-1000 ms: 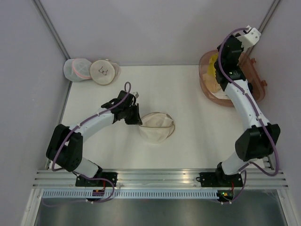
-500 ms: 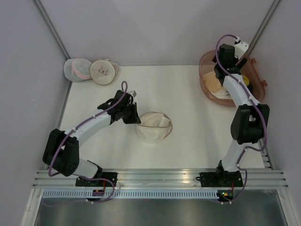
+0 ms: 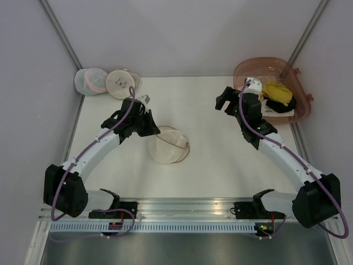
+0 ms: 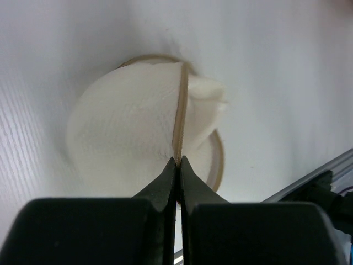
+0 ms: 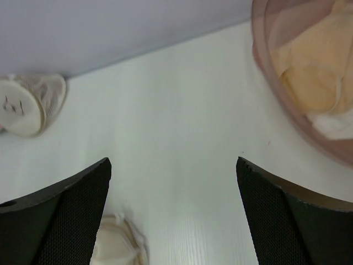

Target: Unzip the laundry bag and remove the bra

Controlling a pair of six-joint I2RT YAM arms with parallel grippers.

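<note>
Laundry bag (image 3: 168,146), where does it lie?

On the white table (image 3: 220,165), well to the left of the pink tub (image 3: 245,72) and nearer my bases than the tub is. It is a cream mesh disc, rumpled, with one side folded up.

Your left pincer?

My left pincer (image 4: 177,163) is pressed together on the laundry bag's tan zipper strip (image 4: 179,110), at the side of the bag turned away from the tub. The strip runs straight from my tips across the mesh.

And the right?

My right pincer (image 5: 172,165) is spread wide with nothing between its fingers. It hangs over bare table just left of the tub.

The bra?

The mustard-yellow bra (image 3: 277,92) lies inside the tub, touching a black garment (image 3: 282,106). A pale beige garment (image 5: 317,72) lies in the tub too.

Anything else?

Far to the left of the tub, by the back wall, a cream disc bag with a black bra drawing (image 3: 120,84) touches a white mesh bag with pink trim (image 3: 91,81).
</note>
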